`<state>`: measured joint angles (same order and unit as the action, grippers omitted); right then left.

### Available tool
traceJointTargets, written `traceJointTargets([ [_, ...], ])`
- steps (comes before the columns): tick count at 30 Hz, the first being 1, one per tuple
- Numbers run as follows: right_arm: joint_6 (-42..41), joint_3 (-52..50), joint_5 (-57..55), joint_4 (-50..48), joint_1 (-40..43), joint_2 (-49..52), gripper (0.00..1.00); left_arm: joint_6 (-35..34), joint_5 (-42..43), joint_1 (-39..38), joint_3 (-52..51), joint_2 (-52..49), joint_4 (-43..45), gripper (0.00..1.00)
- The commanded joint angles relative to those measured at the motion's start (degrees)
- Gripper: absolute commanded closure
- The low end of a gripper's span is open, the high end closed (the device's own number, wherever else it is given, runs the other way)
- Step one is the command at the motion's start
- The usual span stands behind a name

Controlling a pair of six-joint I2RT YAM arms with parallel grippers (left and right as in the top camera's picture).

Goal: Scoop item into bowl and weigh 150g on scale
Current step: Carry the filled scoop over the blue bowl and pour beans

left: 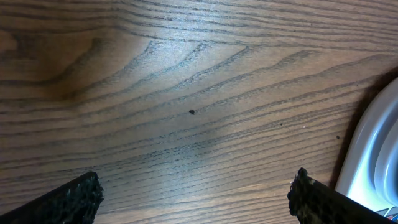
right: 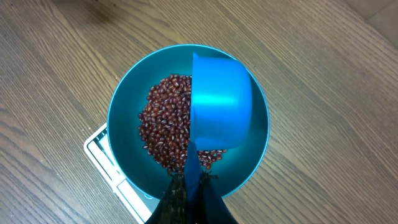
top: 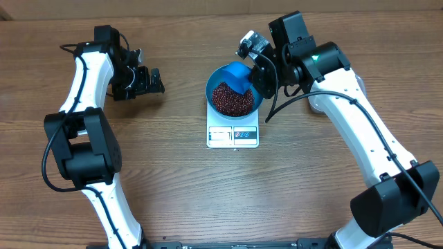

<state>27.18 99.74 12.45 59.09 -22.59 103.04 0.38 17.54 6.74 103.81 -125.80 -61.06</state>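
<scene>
The left gripper (top: 147,79) hung over the wooden table (top: 173,180), out at 9 o'clock from the bowl (top: 213,88), jaws spread as wide as they go and nothing in them. The blue bowl sat on the white scale (top: 233,135), whose front strip poked out at 6 o'clock. Its display and labels were too small to read, sorry. The right gripper (right: 189,190) was clamped tight on the handle of a blue scoop (right: 221,102), which was tipped over with its outside facing up at the bowl's 1 o'clock side. The red-brown beans (right: 163,127) were heaped inside the bowl.
</scene>
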Motion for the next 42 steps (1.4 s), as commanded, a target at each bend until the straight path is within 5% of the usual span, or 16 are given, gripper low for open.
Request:
traceJointTargets([
  [1,1.77,1.33,-0.44,0.09,0.0,0.68,0.96,0.87,-0.13,-0.39,0.44,-0.48,0.04,0.0],
  [18,9.38,-0.35,-0.52,-0.7,-1.27,0.72,0.96,0.9,-0.13,-0.39,0.44,-0.48,0.04,0.0],
  [42,6.84,-1.92,5.66,1.4,-1.46,2.54,0.96,0.87,-0.13,-0.39,0.44,-0.48,0.04,0.0],
])
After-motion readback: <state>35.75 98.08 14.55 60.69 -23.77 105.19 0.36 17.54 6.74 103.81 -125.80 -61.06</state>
